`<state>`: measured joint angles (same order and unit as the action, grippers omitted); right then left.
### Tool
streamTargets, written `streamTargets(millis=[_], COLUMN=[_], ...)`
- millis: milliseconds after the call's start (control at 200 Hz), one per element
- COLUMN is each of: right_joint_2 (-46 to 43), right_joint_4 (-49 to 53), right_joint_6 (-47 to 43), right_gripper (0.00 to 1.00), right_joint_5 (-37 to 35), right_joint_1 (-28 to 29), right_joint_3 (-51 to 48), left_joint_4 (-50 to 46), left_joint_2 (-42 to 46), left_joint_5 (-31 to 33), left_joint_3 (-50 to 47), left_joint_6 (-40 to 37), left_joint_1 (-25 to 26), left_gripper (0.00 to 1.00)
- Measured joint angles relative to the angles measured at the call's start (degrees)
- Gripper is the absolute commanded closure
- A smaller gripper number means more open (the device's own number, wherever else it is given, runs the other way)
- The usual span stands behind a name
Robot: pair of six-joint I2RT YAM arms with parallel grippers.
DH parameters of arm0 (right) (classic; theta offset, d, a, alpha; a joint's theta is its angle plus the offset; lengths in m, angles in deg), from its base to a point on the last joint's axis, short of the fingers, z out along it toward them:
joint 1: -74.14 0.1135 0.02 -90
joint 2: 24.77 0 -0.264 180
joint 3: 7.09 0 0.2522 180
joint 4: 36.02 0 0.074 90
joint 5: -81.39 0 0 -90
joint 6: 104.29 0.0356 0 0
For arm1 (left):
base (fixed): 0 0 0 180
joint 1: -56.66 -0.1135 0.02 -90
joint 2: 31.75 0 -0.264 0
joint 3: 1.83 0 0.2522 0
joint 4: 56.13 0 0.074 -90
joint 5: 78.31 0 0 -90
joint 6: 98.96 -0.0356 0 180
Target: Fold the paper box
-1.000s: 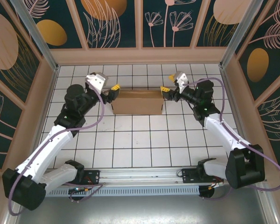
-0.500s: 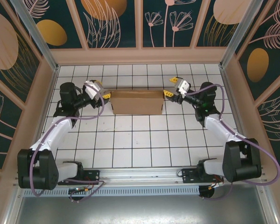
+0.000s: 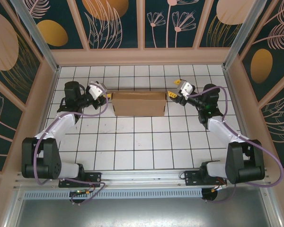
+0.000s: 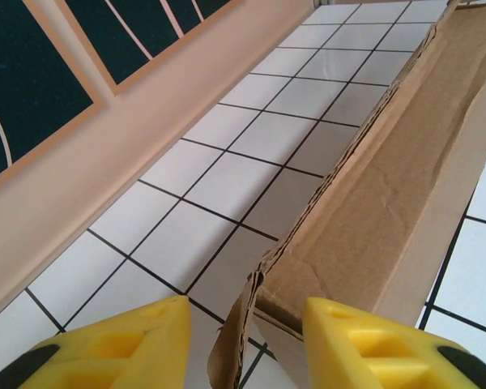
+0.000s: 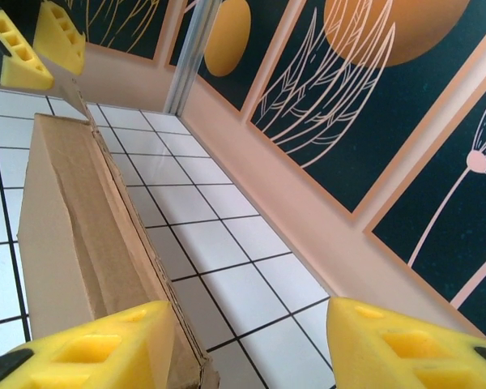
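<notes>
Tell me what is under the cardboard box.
The box stands on the white tiled table. Tiles show all around it; whatever lies beneath its base is covered.

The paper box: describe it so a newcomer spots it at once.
Look at the white tiled table, toward its far wall. The paper box sits between the left hand and right hand: the one plain brown cardboard thing, shallow and rectangular.

paper box [image 3: 138, 105] — 1 | robot arms [image 3: 61, 124] — 2 | yellow jaws — 2 pairs
</notes>
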<state>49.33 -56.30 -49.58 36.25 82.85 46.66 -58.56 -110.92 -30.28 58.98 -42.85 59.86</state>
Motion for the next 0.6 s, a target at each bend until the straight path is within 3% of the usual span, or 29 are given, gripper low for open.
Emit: streamTargets(millis=[375, 596], right_joint_2=[0.66, 1.99], right_joint_4=[3.26, 11.54], right_joint_6=[-0.44, -4.96], right_gripper=[0.53, 0.5], right_joint_5=[-0.31, 1.16], right_joint_1=[0.0, -0.55], right_joint_3=[1.44, 5.9], left_joint_4=[0.0, 0.0], left_joint_2=[-0.35, -0.85], left_joint_5=[0.42, 0.42], left_joint_3=[-0.02, -0.02], left_joint_6=[-0.46, -0.39], left_joint_1=[0.0, 0.0], left_gripper=[0.82, 0.82])
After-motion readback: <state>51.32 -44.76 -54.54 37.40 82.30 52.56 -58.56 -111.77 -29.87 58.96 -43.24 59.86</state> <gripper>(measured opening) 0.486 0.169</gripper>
